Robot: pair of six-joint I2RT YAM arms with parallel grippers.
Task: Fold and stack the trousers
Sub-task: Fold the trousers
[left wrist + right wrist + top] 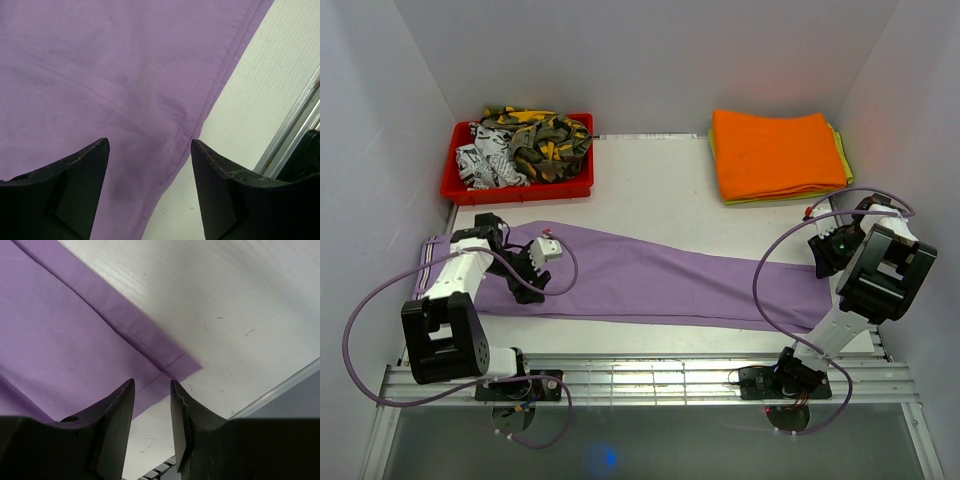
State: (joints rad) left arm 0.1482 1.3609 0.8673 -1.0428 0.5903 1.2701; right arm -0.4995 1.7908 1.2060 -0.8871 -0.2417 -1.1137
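The lilac-purple trousers [660,280] lie flat across the table, waistband at the left, leg hems at the right. My left gripper [528,290] is open over the seat area near the trousers' near edge; the left wrist view shows purple fabric [115,85] and its seamed edge between the spread fingers [80,185]. My right gripper [820,262] hovers over the leg hem end, open with a narrow gap and empty; the right wrist view shows the hem corner [175,365] just ahead of the fingertips [122,405].
A red bin [470,190] with camouflage and black-and-white patterned garments [525,145] sits at the back left. A folded stack of orange and yellow-green cloths [775,152] lies at the back right. White walls enclose the table; a metal rail [640,375] runs along the near edge.
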